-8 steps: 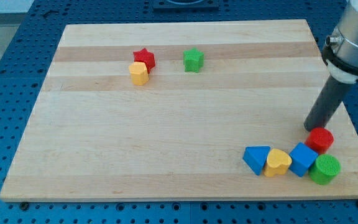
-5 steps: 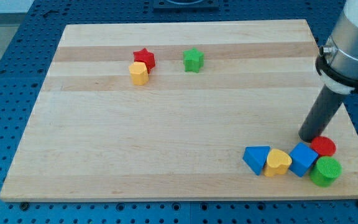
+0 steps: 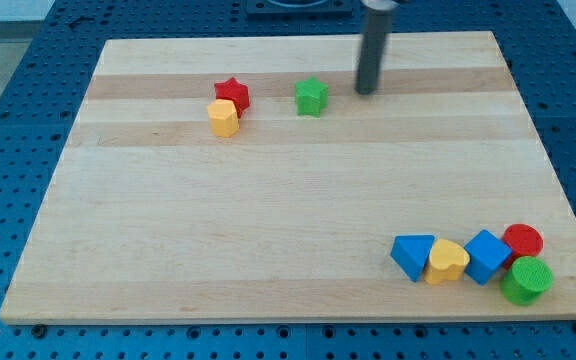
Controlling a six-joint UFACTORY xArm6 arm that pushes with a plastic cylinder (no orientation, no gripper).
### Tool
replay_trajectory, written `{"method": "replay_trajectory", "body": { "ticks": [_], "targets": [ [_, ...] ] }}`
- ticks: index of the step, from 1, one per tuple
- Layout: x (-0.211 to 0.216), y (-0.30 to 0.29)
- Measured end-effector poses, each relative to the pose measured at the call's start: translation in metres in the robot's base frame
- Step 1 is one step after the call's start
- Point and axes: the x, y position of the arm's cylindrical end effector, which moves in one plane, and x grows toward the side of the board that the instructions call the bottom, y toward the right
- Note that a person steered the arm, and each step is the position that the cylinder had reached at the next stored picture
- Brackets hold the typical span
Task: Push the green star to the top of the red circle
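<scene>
The green star (image 3: 311, 96) sits near the view's top, right of the middle-left pair of blocks. The red circle (image 3: 523, 241) lies at the view's bottom right, touching a blue block and a green cylinder. My tip (image 3: 366, 92) rests on the board just right of the green star, a small gap apart from it.
A red star (image 3: 233, 93) and a yellow block (image 3: 224, 117) touch each other left of the green star. At the bottom right a blue triangle (image 3: 412, 256), a yellow heart (image 3: 447, 261), a blue cube (image 3: 487, 255) and a green cylinder (image 3: 526, 280) form a cluster.
My tip has moved from beside the red circle at the bottom right up and left to just right of the green star. The red circle was nudged slightly down.
</scene>
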Motion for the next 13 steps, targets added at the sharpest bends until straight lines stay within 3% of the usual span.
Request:
{"method": "replay_trajectory", "body": {
  "ticks": [1, 2, 4, 6, 10, 13],
  "targets": [
    [-0.008, -0.069],
    [0.0, -0.092],
    [0.026, -0.079],
    [0.03, -0.016],
    [0.035, 0.042],
    [0.098, 0.042]
  ]
}}
